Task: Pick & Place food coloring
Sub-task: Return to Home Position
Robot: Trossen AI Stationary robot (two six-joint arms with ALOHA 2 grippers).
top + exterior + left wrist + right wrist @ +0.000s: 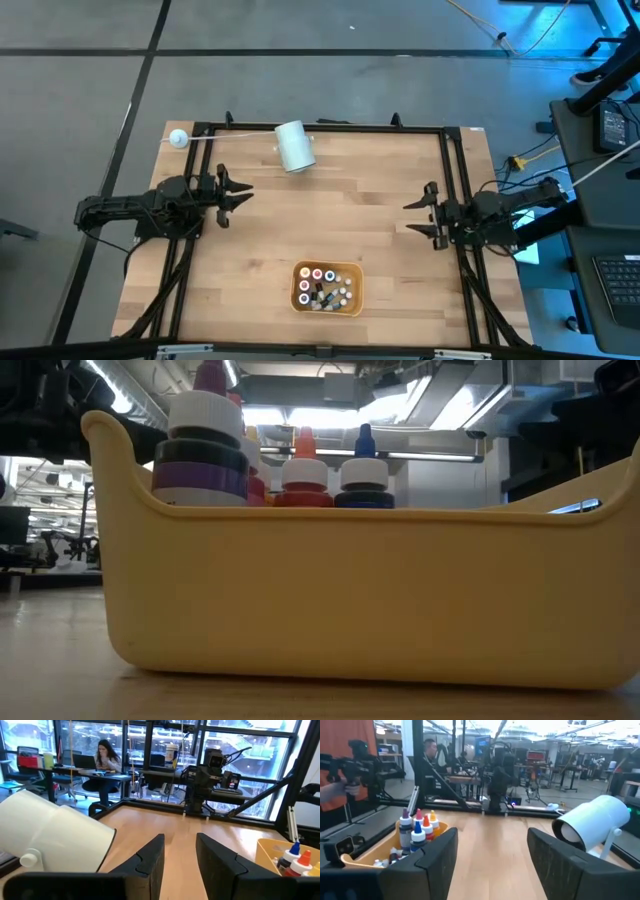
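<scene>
Food coloring bottles (325, 286) stand packed together inside a yellow bin (296, 290) at the near edge of a wooden table (340, 200), perhaps a dozen of them, though the overhead view is too small for a sure count. From table height, a white-capped bottle with a purple band (200, 455) rises tallest above the bin's wall, with a red-capped bottle (303, 478) and a blue-capped one (363, 475) beside it. The left gripper (240, 197) hovers well apart from the bin, off toward the table's left edge, its fingers moderately parted and holding nothing. The right gripper (408, 217) hangs on the bin's opposite side, also well clear of it, its fingers spread wide and empty. Beyond the bin, near the table's far edge, a large white roll (294, 146) lies on its side, with a small white ball on a thin rod (178, 138) at the far left corner. Behind the table, a person (102, 757) sits at a desk.
</scene>
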